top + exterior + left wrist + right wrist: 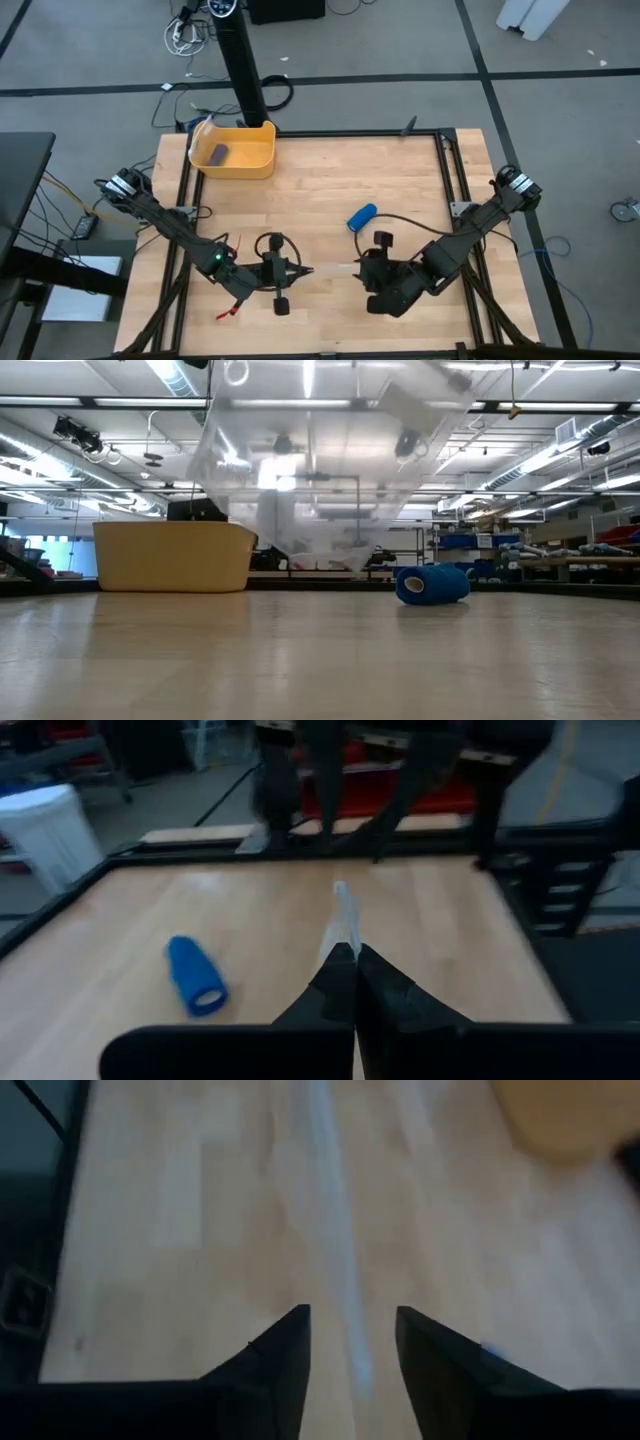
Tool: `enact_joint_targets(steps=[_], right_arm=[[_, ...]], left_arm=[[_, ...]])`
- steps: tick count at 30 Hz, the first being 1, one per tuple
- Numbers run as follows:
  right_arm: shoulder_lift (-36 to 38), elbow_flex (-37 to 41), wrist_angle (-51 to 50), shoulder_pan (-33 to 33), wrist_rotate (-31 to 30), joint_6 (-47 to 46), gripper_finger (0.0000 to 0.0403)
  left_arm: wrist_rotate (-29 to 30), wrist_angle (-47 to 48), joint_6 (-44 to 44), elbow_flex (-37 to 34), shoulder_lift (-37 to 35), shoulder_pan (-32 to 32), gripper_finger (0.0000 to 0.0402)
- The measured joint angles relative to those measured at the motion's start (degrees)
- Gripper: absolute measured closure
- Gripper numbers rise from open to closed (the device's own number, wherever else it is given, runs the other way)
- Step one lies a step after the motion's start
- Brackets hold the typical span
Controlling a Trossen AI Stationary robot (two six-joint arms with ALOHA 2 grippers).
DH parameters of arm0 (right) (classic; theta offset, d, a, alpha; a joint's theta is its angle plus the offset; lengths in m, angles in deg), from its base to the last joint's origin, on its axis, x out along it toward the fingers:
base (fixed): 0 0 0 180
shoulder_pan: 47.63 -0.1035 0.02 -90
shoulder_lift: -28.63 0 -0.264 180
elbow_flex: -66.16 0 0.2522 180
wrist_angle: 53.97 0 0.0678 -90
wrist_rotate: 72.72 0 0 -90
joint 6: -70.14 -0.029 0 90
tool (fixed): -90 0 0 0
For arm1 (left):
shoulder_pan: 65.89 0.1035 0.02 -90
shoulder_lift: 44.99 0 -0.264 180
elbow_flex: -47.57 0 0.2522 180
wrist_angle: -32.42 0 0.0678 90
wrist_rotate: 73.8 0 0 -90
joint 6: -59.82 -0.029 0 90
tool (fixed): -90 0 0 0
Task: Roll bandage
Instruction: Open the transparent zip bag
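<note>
The bright blue bandage (362, 215) is a compact roll lying on its side on the table, right of centre; it also shows in the low view (432, 584) and the left wrist view (195, 976). No gripper touches it. My left gripper (300, 272) (355, 960) is shut on a clear plastic bag (310, 460) near the table's near edge. My right gripper (360, 268) (352, 1345) faces it and is open, with the bag's edge (338, 1270) running between its fingers. My left gripper pinches the clear bag's upper edge (343, 925) between its two fingers. The fingers lie level and point toward the table's right. The bag hangs below the fingers, spread wide, and its lower end (320, 560) looks clear of the table. My right gripper stands with a finger on either side of the bag's edge; I cannot tell whether it touches it.
A yellow bin (235, 150) stands at the far left with a small dark purple block (218, 153) inside. A black post (243, 70) rises behind it. Thin red strips are fixed to the left arm. Bare wood (330, 170) lies in the middle.
</note>
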Motion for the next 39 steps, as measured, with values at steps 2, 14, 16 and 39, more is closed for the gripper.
enact_joint_targets(steps=[2,14,16,39], right_arm=[[0.3,0.0,4.7,-0.1,-2.3,4.6,0.0257],[-2.0,-0.1,16.8,2.3,-1.5,20.5,0.039],[-2.3,-0.1,16.2,2.9,-0.2,20.5,0.0396],[-3.0,-0.1,16.0,1.5,-6.7,21.2,0.0401]], left_arm=[[-1.8,-2.1,-0.2,-0.6,0.0,0.0,0.0401],[-2.5,-3.3,-0.3,-0.7,0.1,0.7,0.0401],[-2.5,-4.3,-0.9,-0.7,0.1,0.8,0.0401],[-2.5,-4.2,-1.3,-0.7,0.2,0.8,0.0401]])
